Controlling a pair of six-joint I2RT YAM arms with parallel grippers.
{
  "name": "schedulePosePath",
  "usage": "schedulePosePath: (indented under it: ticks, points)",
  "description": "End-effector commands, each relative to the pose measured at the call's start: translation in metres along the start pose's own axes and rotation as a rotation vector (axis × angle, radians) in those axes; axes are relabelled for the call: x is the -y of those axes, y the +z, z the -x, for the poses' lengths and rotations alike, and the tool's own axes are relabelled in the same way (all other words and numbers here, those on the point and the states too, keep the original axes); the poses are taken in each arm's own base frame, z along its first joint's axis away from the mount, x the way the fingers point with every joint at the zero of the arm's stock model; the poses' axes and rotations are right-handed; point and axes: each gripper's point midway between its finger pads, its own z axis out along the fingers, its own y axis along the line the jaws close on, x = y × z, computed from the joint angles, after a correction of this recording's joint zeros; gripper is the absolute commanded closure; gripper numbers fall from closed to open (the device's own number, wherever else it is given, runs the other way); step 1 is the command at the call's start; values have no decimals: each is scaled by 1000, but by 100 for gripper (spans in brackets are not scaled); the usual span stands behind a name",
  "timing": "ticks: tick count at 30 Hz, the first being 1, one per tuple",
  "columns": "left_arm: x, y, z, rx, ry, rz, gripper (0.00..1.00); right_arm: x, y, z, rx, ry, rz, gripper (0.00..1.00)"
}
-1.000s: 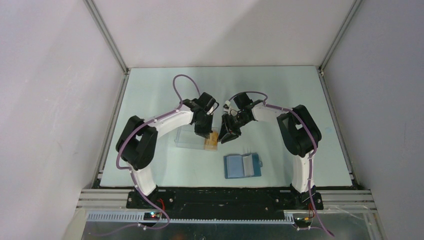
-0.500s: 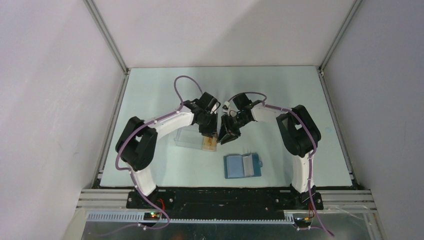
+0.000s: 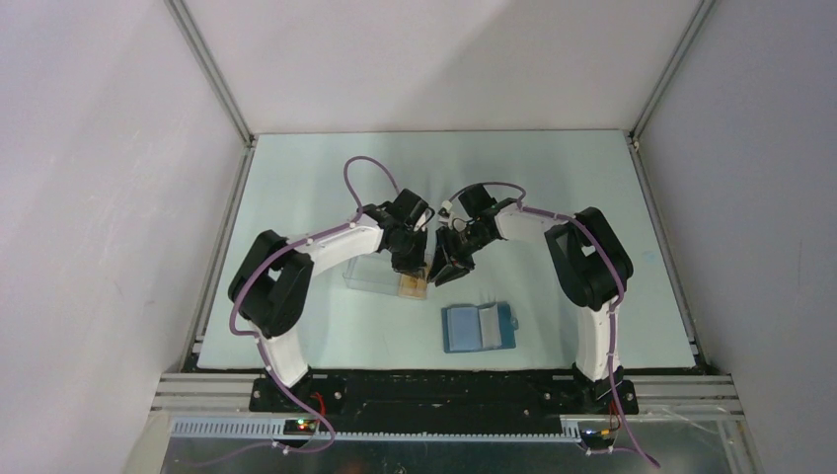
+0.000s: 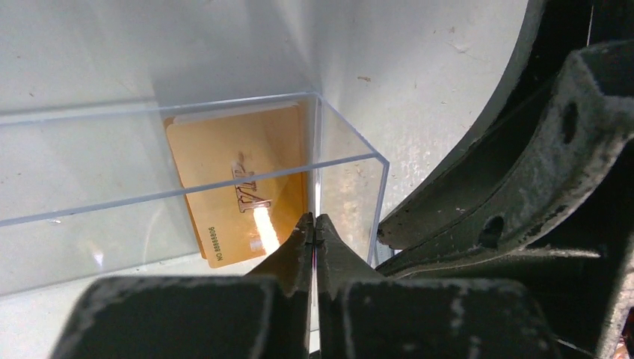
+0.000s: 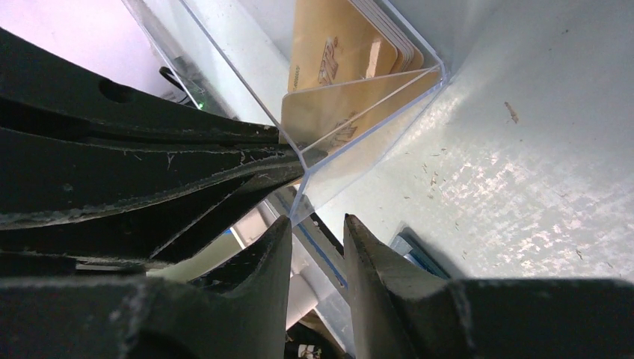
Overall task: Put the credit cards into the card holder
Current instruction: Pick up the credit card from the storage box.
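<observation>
The cards (image 4: pixel 239 179) sit stacked inside a clear box (image 4: pixel 345 176), well apart from the open blue holder (image 3: pixel 479 328) nearer the bases. The left hand (image 4: pixel 315 224) is pinched on a card by the box's end wall. The right hand (image 5: pixel 318 224) hangs slightly parted at the box corner, gripping nothing. That thin, slick card could slip from the pinch, a tipped box could spill the stack across the surface (image 3: pixel 296 178), and the crowded hands may collide.

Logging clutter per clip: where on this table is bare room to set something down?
Bare: the far strip of the table; the near-right patch beside the card holder. Crowded: left gripper and right gripper at the clear box of credit cards.
</observation>
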Motion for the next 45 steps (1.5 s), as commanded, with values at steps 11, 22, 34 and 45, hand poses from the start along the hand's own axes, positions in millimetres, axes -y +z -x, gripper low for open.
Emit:
schedulePosePath:
  ticks: [11,22,34,45]
  points:
    - [37,-95,45,273,-4,-163,100,-32,-44,6,137,-121,-45,45]
    - [76,-194,36,430,-62,-469,100,-115,-134,-25,365,-261,284,36]
    - [127,-248,15,472,-114,-987,100,-169,-169,-54,374,-321,592,50]
    - [125,-249,9,464,-114,-996,99,-178,-172,-46,367,-292,669,99]
